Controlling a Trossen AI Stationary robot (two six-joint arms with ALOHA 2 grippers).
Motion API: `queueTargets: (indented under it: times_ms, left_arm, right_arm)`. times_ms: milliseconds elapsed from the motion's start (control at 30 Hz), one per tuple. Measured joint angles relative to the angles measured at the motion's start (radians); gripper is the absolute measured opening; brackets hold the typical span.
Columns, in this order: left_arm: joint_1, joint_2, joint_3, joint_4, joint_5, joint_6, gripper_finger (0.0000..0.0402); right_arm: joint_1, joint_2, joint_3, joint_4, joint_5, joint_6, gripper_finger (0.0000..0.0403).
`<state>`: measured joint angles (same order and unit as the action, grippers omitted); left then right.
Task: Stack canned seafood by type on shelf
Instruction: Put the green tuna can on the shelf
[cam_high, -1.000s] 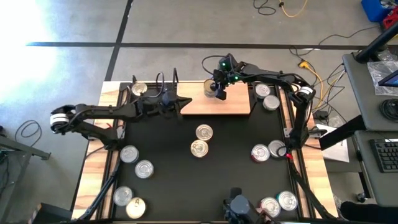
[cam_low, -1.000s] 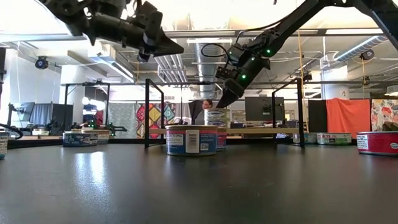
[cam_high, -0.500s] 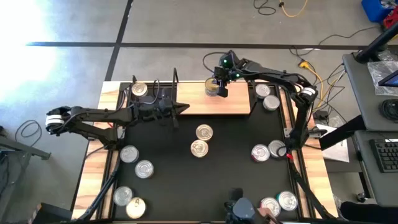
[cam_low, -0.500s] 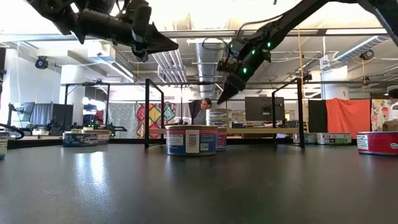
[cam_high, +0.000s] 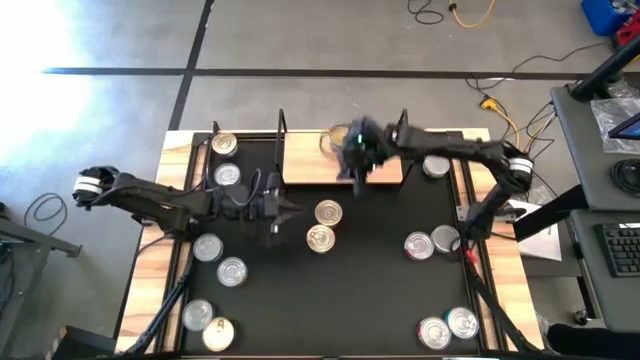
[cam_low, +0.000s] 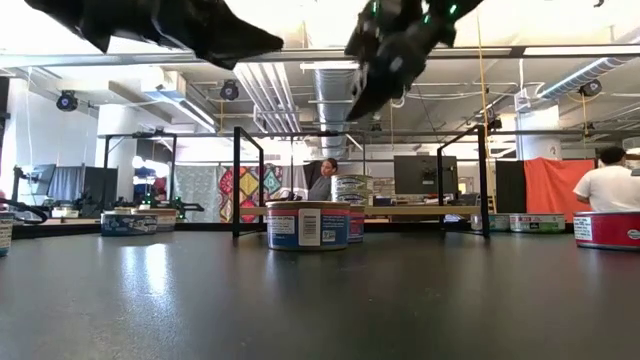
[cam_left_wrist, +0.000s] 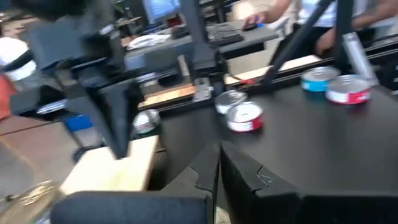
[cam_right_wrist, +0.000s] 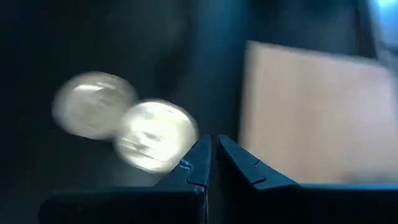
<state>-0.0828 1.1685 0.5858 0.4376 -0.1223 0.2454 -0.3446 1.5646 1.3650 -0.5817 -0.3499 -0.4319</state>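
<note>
The shelf (cam_high: 375, 165) is a light-wood board at the table's far middle, with a stack of two tins standing on it. Two more silver-lidded tins (cam_high: 327, 212) (cam_high: 320, 238) stand side by side at the table's centre, and they also show in the right wrist view (cam_right_wrist: 155, 134). My right gripper (cam_high: 352, 178) is shut and empty. It hangs high over the shelf's near edge and slants down. My left gripper (cam_high: 291, 207) is shut and empty too. It points level toward the right, just left of the centre tins and well above the table (cam_low: 275, 42).
Loose tins stand along the left side (cam_high: 228, 175) (cam_high: 207, 247) (cam_high: 232, 271), at the near left corner (cam_high: 197, 315), on the right (cam_high: 418, 244) (cam_high: 432, 166) and at the near right (cam_high: 462, 322). Black wire posts (cam_high: 281, 125) rise at the shelf's ends. People show in the room behind.
My right gripper has risen from beside the stack on the shelf and swung toward the table's near edge, still shut. That stack stays standing on the board. My left gripper has moved from the shelf's left end toward the near edge and rolled a little, also still shut.
</note>
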Motion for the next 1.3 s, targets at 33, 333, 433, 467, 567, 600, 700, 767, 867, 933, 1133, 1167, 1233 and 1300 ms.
queueTargets:
  times_ms: [33,333,433,467,567,600,700,767,867,933,1133,1167,1233,1300]
  left_arm:
    - [-0.019,-0.005,0.0,-0.008,0.0,-0.007,0.0001]
    - [-0.184,-0.049,-0.039,-0.062,-0.025,-0.109,0.0001]
    - [-0.247,-0.052,-0.081,-0.048,-0.029,-0.155,0.0001]
    - [-0.274,-0.05,-0.103,-0.017,-0.029,-0.168,0.0001]
    - [-0.355,-0.023,-0.186,0.157,-0.029,-0.189,0.0001]
    - [-0.381,-0.01,-0.214,0.225,-0.029,-0.195,0.0001]
    - [-0.453,0.053,-0.288,0.435,-0.032,-0.217,0.0001]
    - [-0.498,0.109,-0.319,0.542,-0.065,-0.24,0.0001]
    - [-0.548,0.19,-0.329,0.601,-0.133,-0.288,0.0001]
    - [-0.56,0.247,-0.322,0.599,-0.147,-0.338,0.0001]
    - [-0.563,0.424,-0.253,0.58,-0.124,-0.474,0.0002]
    - [-0.563,0.449,-0.236,0.574,-0.122,-0.486,0.0002]
    - [-0.563,0.483,-0.206,0.556,-0.12,-0.502,0.0005]
    - [-0.56,0.505,-0.175,0.508,-0.122,-0.51,0.0014]
  right_arm:
    - [0.049,-0.013,-0.017,0.016,0.029,0.027,0.0018]
    - [0.503,-0.053,-0.061,-0.114,0.468,0.422,0.0018]
    - [0.607,-0.052,-0.062,-0.227,0.476,0.605,0.0018]
    - [0.636,-0.049,-0.063,-0.267,0.484,0.666,0.0018]
    - [0.695,-0.036,-0.078,-0.4,0.537,0.852,0.0018]
    - [0.708,-0.029,-0.085,-0.443,0.554,0.914,0.0018]
    - [0.724,-0.026,-0.125,-0.542,0.558,1.075,0.0018]
    - [0.725,-0.028,-0.163,-0.555,0.538,1.143,0.0018]
    - [0.723,-0.037,-0.225,-0.58,0.468,1.202,0.0018]
    - [0.717,-0.04,-0.262,-0.612,0.426,1.23,0.0018]
    - [0.712,-0.043,-0.398,-0.742,0.35,1.364,0.0018]
    - [0.713,-0.044,-0.414,-0.752,0.339,1.39,0.0018]
    - [0.719,-0.046,-0.434,-0.765,0.325,1.435,0.0018]
    - [0.724,-0.046,-0.448,-0.758,0.324,1.447,0.0018]
